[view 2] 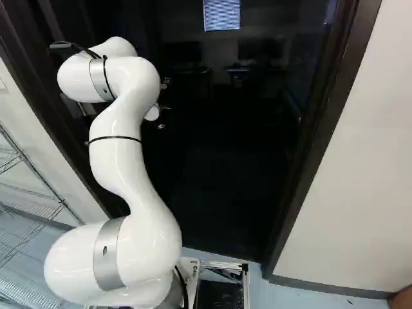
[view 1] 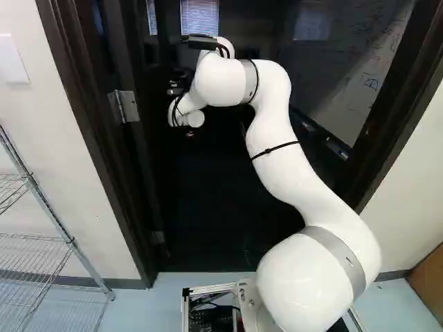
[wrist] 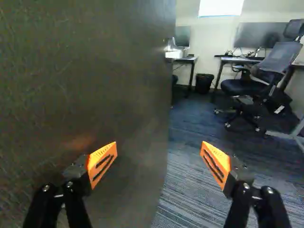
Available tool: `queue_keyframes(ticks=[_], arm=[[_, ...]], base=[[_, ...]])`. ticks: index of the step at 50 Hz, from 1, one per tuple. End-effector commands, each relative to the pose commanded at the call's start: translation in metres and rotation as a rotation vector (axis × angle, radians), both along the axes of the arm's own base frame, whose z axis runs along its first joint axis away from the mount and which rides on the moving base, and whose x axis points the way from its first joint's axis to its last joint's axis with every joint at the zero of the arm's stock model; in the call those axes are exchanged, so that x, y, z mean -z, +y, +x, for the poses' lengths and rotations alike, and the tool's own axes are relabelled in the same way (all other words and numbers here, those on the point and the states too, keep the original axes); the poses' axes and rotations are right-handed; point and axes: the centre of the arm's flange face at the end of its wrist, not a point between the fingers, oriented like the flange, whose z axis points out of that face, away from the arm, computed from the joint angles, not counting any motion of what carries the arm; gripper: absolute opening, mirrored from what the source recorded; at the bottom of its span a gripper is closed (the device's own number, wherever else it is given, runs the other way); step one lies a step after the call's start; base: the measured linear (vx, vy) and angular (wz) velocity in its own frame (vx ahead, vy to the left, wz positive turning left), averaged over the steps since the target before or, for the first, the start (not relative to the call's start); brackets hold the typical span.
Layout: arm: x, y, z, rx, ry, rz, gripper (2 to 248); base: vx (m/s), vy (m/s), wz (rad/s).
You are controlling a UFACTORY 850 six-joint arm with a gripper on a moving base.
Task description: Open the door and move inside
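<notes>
At the left of the right base view, the gripper shows only in small part past the white wrist, in front of the dark doorway. In the wrist view the gripper stands open, nothing held between its orange pads. The dark door fills the space ahead of one finger, its upright edge passing between the two fingers' lines. Beyond that edge the room shows ahead of the other finger. A metal hinge is on the doorway's side in the left base view. No door handle can be made out.
Dark door frame posts flank the doorway. A wire shelf stands against the wall at the left. Inside the room are an office chair, desks with monitors, a bin and carpet.
</notes>
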Motion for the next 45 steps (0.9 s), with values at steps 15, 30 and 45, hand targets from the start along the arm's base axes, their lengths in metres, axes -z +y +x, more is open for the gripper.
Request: queue_keyframes(ticks=[15,30,45], arm=[[0.0001,0.0015,0.0000,-0.009,-0.003,-0.007,247],[0.0001,0.0038,-0.0008,-0.042,-0.013,-0.034,247],[0.0002,0.0075,-0.0023,-0.098,-0.029,-0.080,247]], base=[[0.000,0.000,0.000],[0.000,0.000,0.000],[0.000,0.000,0.000]])
